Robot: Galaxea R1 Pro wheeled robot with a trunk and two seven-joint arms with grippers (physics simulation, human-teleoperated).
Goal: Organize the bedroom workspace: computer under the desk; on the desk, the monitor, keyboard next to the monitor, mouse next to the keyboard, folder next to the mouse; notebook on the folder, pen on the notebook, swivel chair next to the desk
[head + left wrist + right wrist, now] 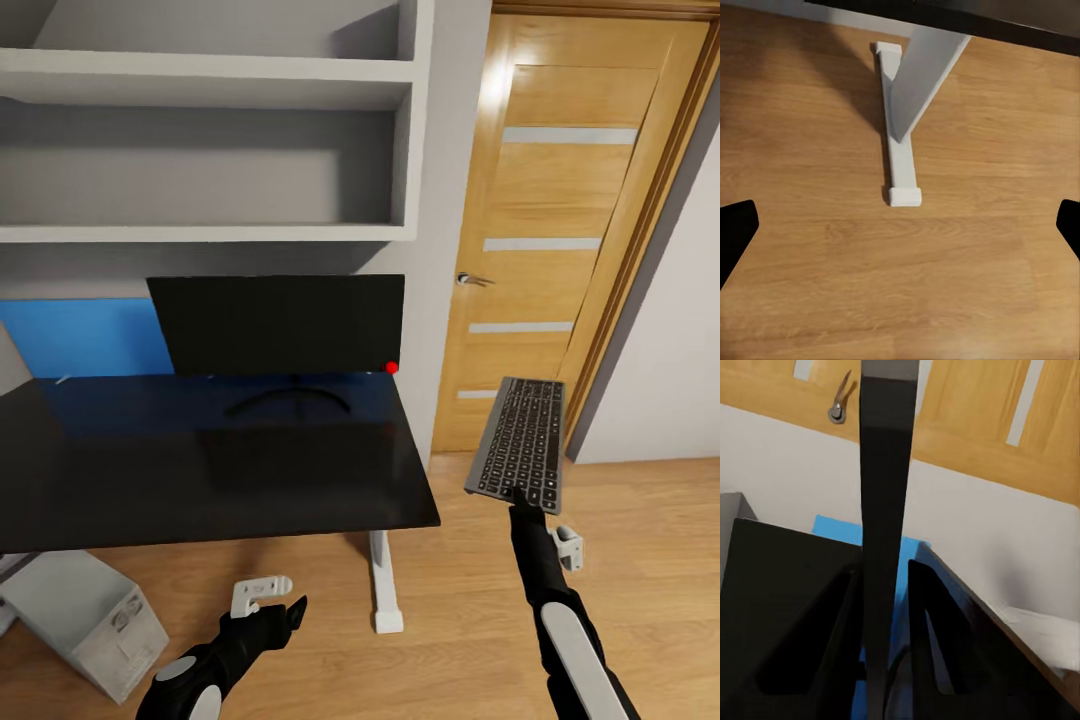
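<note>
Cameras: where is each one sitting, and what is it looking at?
Head view: up high, looking down at the desk; both arms show.
Left wrist view: near the left gripper, facing the floor; dark fingertips show.
Right wrist view: near the right gripper, along the clamped keyboard.
Shared: the door handle shows in head and right wrist.

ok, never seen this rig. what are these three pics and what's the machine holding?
It is a simulated two-armed robot on wheels. The large picture comes from its head camera, looking down over both arms. The other two come from cameras near each end effector. The right end effector grips the keyboard by one short edge, holding it in the air beside the desk; its wrist view looks along the keyboard's thin edge. The left end effector is open and holds nothing, pointed at the wood floor and the desk's white leg. On the desk stands the monitor. The computer sits on the floor partly under it.
</note>
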